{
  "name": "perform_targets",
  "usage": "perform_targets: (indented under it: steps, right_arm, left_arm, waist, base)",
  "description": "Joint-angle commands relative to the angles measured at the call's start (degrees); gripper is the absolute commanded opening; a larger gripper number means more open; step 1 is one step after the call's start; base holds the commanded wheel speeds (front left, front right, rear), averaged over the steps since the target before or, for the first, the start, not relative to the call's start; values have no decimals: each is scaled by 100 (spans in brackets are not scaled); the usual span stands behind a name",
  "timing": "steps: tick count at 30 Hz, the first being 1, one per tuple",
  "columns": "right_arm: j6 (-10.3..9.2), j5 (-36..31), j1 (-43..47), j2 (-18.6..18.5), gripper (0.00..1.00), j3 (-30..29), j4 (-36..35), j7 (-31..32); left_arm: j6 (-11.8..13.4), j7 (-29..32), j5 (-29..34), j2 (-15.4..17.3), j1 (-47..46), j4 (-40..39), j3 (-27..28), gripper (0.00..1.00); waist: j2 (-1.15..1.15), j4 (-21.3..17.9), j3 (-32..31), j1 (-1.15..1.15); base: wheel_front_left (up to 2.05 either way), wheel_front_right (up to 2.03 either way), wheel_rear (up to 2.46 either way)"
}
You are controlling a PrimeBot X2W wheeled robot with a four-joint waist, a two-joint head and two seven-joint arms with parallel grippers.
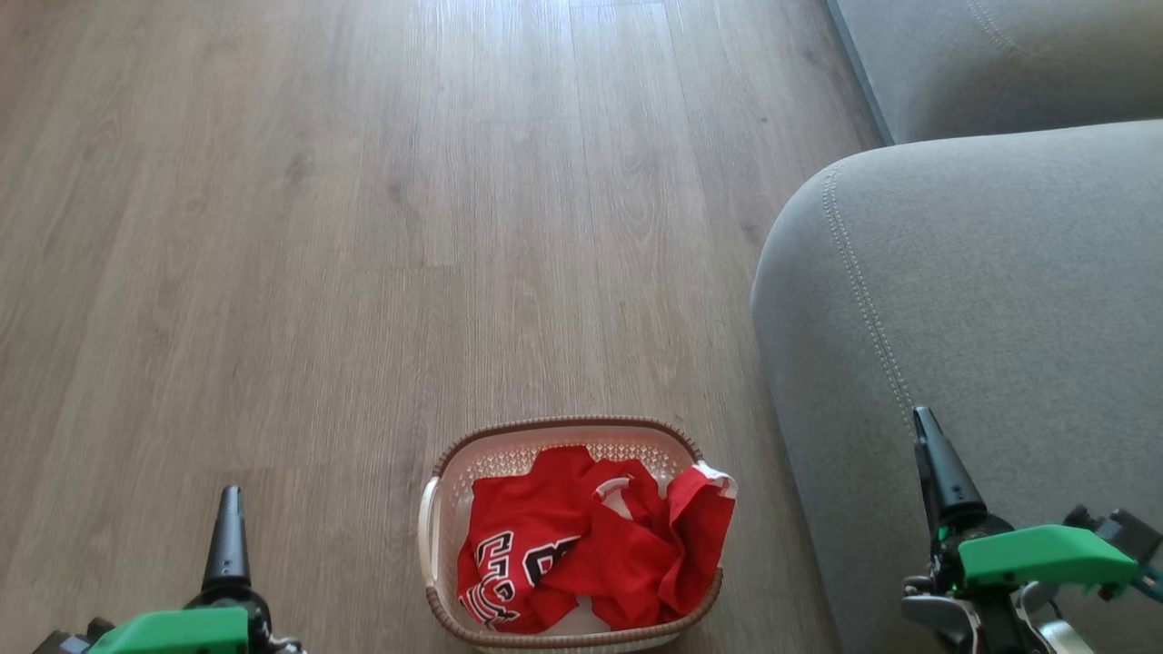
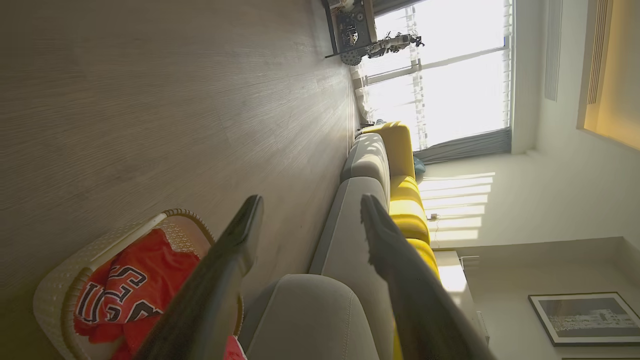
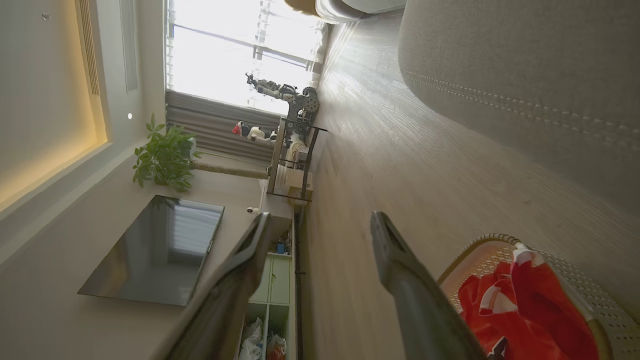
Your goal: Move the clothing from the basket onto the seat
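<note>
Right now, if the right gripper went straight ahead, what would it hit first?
Nothing close. The right gripper points along bare floor; the first thing looks like the far shelf, though depth is unclear.

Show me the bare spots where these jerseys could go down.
The grey sofa right of the basket shows bare fabric. The wood floor left of and beyond the basket is bare too. Crowded: the basket itself, heaped with red clothing.

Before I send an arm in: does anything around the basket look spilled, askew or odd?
Only one thing: a fold of the clothing hangs over the basket rim on the side nearest the sofa. The basket stands upright, with the rest of the clothing inside.
</note>
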Motion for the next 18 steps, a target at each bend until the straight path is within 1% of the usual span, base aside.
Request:
perform_targets:
  steps: [1, 5, 18]
  right_arm:
    - [0, -228, -232, -3, 100, -55, -229, -48]
    - [0, -745, -220, 48, 100, -95, -294, -53]
    - [0, -2021, -154, 213, 100, -232, -455, -71]
  left_arm:
    - [35, -69, 149, 57, -65, -235, 47, 100]
    - [84, -136, 532, 60, -60, -300, -6, 100]
    - [139, -357, 1931, 69, -20, -446, -197, 100]
  waist:
    - [0, 1, -2, 0]
    - [0, 1, -11, 0]
    - [0, 9, -69, 0]
  base:
    - [0, 0, 0]
    - [0, 0, 0]
    - [0, 0, 0]
